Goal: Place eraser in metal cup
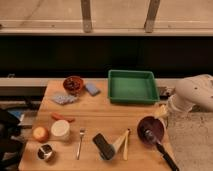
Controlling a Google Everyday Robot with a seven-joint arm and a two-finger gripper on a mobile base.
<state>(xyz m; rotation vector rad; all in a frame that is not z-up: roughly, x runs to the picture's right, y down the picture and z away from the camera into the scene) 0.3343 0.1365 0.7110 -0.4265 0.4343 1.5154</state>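
Black eraser (102, 146) well to the left of spread end effector (120, 149), fork (80, 143) between eraser and metal cup (45, 151), white tub (60, 130) nearby

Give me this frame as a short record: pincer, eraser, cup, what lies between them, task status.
pincer: open, high over the table's right side, well to the right of the eraser
eraser: lying on the table near its front edge, not held
metal cup: upright at the front left corner, apart from the eraser
between them: fork
task status: eraser not yet in cup
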